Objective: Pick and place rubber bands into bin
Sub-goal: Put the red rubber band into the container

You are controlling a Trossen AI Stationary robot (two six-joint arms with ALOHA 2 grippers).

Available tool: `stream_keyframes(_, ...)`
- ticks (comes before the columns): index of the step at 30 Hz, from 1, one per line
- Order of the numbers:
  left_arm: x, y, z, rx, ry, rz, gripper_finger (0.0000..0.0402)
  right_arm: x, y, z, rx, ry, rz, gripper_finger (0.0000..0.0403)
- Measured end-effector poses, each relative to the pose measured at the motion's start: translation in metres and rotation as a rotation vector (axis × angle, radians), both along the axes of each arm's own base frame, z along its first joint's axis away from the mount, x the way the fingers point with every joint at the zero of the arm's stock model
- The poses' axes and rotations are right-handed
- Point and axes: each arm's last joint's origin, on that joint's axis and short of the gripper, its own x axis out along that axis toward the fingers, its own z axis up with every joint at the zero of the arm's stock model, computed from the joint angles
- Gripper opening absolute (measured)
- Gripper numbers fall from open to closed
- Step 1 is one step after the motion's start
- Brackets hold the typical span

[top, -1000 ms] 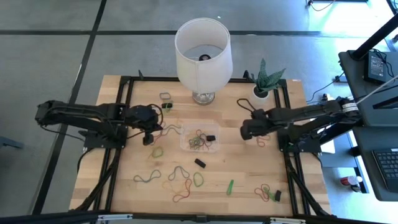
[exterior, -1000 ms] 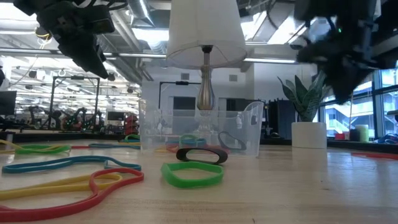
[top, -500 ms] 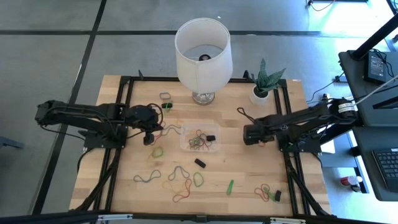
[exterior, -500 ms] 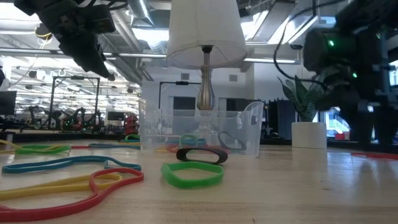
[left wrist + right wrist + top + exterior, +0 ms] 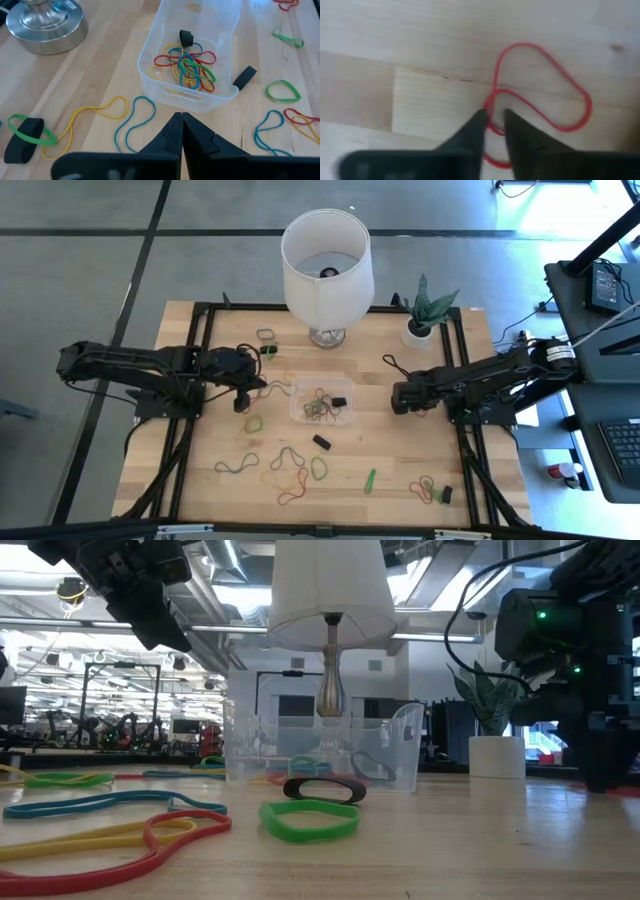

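The clear bin (image 5: 320, 404) sits mid-table and holds several coloured rubber bands (image 5: 186, 66). More bands lie loose to its left (image 5: 254, 423), on the near side (image 5: 290, 465) and at the near right (image 5: 428, 488). My right gripper (image 5: 494, 116) is down at the table right of the bin (image 5: 320, 752), open by a narrow gap, with a strand of a red band (image 5: 540, 90) between its fingers. My left gripper (image 5: 181, 116) hovers shut and empty above the table left of the bin (image 5: 190, 95), over yellow and blue bands. My right gripper points down at the table, its fingers (image 5: 477, 120) standing close on either side of one strand of the red band (image 5: 496, 97), near the loop's pinched middle. The band lies flat on the wood. Whether the fingers touch it, I cannot tell.
A lamp with a white shade (image 5: 327, 258) and metal base (image 5: 44, 22) stands at the far edge, with a potted plant (image 5: 421, 328) to its right. Small black pieces (image 5: 322, 442) and a green piece (image 5: 370, 478) lie on the near side of the bin.
My right gripper has come down from above the table onto the wood at the red band, right of the bin. My left gripper has risen slightly and stayed shut. The bin and the bands have kept their places.
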Motion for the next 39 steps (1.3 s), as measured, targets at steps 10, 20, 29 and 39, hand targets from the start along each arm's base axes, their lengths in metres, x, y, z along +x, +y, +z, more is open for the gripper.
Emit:
stream_keyframes(10,0.000,0.000,0.000,0.001,0.001,0.001,0.0003,0.027,0.008,0.042,-0.131,-0.058,0.149,0.0003)
stream_keyframes(20,0.000,0.000,0.000,0.009,0.002,0.006,0.0002,0.078,0.026,0.145,-0.425,-0.325,0.294,0.0001)
stream_keyframes(29,0.000,0.002,0.000,0.054,0.003,0.059,0.0002,0.152,0.038,0.187,-0.534,-0.396,0.532,0.0000)
stream_keyframes(39,0.000,0.002,0.000,0.053,0.004,0.057,0.0001,0.219,0.047,0.148,-0.533,-0.259,0.701,0.0000)
